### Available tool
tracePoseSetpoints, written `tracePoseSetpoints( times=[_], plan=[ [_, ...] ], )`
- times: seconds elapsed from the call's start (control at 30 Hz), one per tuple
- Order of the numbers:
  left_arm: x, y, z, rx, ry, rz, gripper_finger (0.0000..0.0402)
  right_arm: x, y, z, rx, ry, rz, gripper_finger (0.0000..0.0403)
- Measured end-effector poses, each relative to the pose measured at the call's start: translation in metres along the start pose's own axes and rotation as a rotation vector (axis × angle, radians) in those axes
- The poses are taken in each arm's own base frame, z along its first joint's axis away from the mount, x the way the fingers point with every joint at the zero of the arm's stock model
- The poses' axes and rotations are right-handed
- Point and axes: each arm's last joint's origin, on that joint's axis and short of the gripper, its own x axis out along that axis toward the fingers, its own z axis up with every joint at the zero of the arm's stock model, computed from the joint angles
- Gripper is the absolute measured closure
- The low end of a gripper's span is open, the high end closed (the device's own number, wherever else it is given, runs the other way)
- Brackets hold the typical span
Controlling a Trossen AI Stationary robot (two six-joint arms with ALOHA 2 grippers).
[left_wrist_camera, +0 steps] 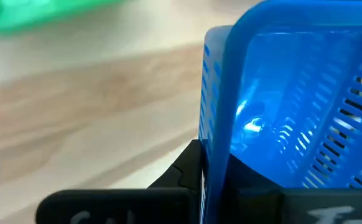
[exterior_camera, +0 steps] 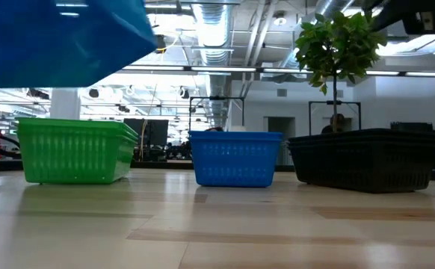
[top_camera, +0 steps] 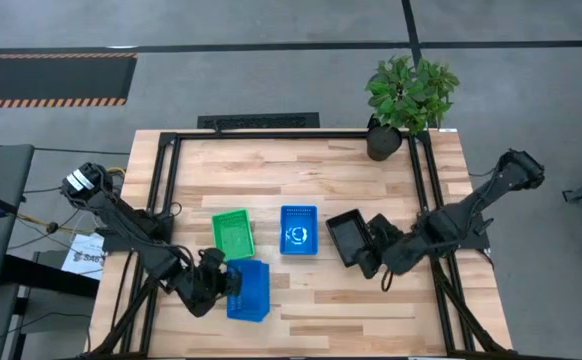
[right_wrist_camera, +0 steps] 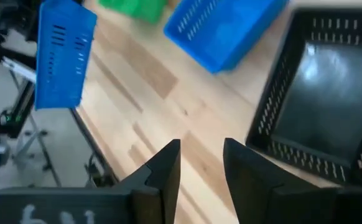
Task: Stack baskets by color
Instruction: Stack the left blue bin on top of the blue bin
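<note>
Left gripper [top_camera: 223, 285]: clenched on blue basket [top_camera: 250, 291], lower centre-left. Right gripper [right_wrist_camera: 201, 163]: fingers apart, empty, beside black basket [top_camera: 348, 237]. Green basket [top_camera: 233, 234], second blue basket [top_camera: 299, 230]: centre.

1. both arms are dark, pretty much matte black all over, built from chunky jointed segments
2. the left arm [top_camera: 131, 228] has a round white and silver part at its outer end, with thin cables trailing off beside it
3. the right arm [top_camera: 468, 212] is black all the way along, with a blocky housing at its outer end
4. the right gripper [right_wrist_camera: 201, 163] has two flat black fingers [right_wrist_camera: 163, 168] with angled, chamfered tips, sitting on a wide black crossbar
5. that crossbar carries some pale lettering, too blurry to read
6. the left gripper [left_wrist_camera: 199, 180] shows the same black bar, again with faint whitish markings along the edge
</note>
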Motion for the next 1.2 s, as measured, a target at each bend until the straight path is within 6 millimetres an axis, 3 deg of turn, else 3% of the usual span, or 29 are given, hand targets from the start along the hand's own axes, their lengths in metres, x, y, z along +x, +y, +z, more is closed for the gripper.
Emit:
tracePoseSetpoints(
  times=[0.2, 0.33, 0.5, 0.7, 0.9, 1.2],
  plan=[
    [-0.004, -0.02, 0.018, -0.045, -0.152, -0.021, 0.0402, 0.017, 0.011, -0.005, -0.123, -0.172, -0.001, 0.0272],
    [-0.001, -0.031, 0.033, -0.037, -0.196, -0.009, 0.0401, 0.035, 0.015, 0.0, -0.175, -0.2, -0.01, 0.027],
    [-0.003, -0.048, 0.052, 0.001, -0.233, 0.011, 0.0401, 0.043, 0.017, 0.015, -0.22, -0.25, -0.011, 0.0249],
    [-0.016, -0.07, 0.079, 0.074, -0.332, 0.08, 0.0401, 0.029, 0.023, 0.042, -0.301, -0.326, -0.023, 0.0228],
    [-0.02, -0.084, 0.109, 0.135, -0.442, 0.109, 0.0401, 0.022, 0.031, 0.066, -0.337, -0.391, -0.033, 0.0232],
    [-0.016, -0.086, 0.154, 0.285, -0.521, 0.22, 0.0401, 0.033, 0.019, 0.097, -0.251, -0.486, -0.13, 0.0235]
  ],
)
